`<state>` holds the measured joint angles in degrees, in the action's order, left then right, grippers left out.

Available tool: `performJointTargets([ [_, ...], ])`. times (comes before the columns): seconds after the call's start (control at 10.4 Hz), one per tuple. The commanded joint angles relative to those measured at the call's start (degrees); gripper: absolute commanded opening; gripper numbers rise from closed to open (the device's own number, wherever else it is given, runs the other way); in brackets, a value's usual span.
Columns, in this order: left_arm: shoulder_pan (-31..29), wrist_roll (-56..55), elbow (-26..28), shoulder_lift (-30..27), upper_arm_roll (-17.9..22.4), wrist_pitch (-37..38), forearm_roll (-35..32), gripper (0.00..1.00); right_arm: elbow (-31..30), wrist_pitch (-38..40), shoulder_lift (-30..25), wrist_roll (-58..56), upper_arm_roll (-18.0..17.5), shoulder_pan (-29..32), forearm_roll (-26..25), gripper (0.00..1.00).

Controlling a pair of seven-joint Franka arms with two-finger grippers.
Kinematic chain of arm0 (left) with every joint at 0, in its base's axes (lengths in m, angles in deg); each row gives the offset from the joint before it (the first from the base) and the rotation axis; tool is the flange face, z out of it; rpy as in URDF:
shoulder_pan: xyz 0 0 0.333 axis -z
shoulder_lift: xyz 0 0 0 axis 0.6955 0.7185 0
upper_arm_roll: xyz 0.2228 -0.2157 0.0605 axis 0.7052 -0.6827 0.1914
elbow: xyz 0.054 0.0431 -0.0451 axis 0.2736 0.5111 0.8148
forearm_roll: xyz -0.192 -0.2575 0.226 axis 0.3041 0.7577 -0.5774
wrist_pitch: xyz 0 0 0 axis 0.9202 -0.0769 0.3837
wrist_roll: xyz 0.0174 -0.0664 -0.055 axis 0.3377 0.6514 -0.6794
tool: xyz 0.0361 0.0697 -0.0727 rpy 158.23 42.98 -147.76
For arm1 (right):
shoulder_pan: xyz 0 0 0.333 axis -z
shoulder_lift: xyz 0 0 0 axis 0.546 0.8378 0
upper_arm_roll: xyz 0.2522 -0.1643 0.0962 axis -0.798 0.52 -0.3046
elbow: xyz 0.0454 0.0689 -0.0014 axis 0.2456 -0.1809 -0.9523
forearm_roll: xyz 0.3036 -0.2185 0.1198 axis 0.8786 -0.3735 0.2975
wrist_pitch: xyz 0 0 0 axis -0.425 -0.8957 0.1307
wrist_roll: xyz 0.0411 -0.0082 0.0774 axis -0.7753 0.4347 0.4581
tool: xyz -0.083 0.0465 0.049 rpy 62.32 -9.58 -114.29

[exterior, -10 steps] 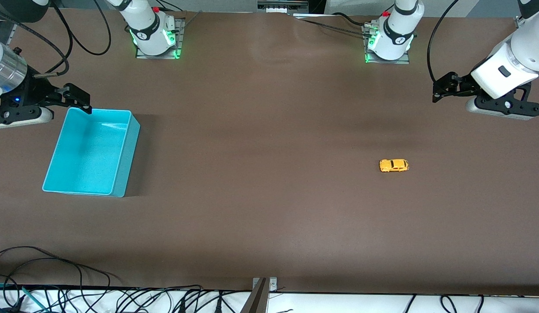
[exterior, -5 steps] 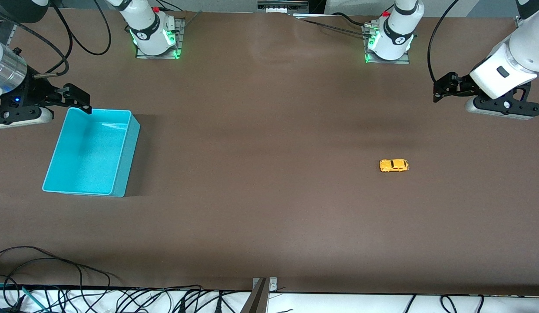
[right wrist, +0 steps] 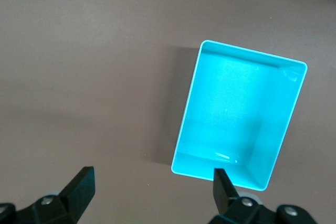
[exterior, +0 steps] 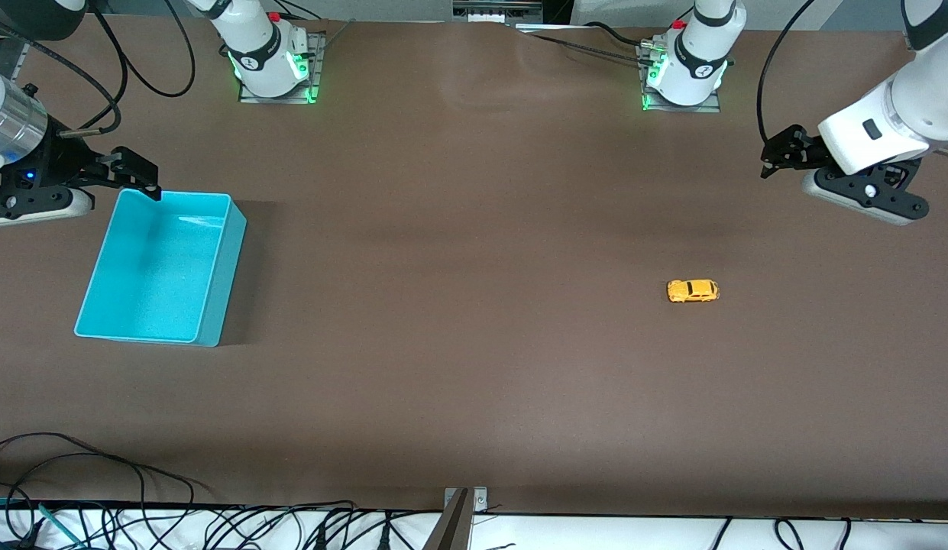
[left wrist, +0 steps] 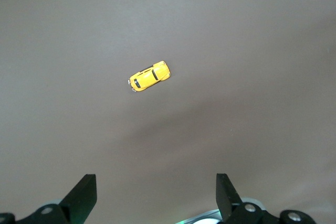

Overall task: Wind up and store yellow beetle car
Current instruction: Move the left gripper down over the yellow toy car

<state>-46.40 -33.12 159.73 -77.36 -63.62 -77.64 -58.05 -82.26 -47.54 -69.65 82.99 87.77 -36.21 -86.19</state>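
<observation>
The yellow beetle car stands alone on the brown table toward the left arm's end; it also shows in the left wrist view. My left gripper hangs open and empty in the air above the table at that end, apart from the car; its own view shows it wide open. The empty turquoise bin sits at the right arm's end and shows in the right wrist view. My right gripper is open and empty, over the bin's rim corner.
Loose cables lie along the table edge nearest the front camera. A metal bracket stands at the middle of that edge. The arm bases stand along the edge farthest from the front camera.
My left arm has swung a little, its wrist turning and the gripper staying at about the same height. The car, the bin and the right arm have not moved.
</observation>
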Motion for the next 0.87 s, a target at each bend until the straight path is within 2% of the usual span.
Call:
performJointTargets([
  [0.0, -0.7, 6.5, -0.8, 2.8, -0.3, -0.2, -1.2, 1.00, -0.9, -0.2, -0.7, -0.7, 0.3, -0.2, -0.6, 1.00],
  [0.29, -0.8, 17.8, 0.4, 7.9, -0.3, -7.7, -1.2, 1.00, -0.9, -0.2, -0.7, -0.7, 0.3, -0.1, -0.6, 1.00],
  [0.48, -0.8, 26.3, 3.5, 10.1, -0.3, -14.3, -1.3, 1.00, -0.9, -0.2, -0.7, -0.7, 0.3, -0.2, -0.6, 1.00],
  [0.77, -0.8, 36.8, 15.4, 11.3, -0.4, -30.4, -4.6, 1.00, -0.9, -0.2, -0.7, -0.7, 0.3, -0.2, -0.6, 1.00],
])
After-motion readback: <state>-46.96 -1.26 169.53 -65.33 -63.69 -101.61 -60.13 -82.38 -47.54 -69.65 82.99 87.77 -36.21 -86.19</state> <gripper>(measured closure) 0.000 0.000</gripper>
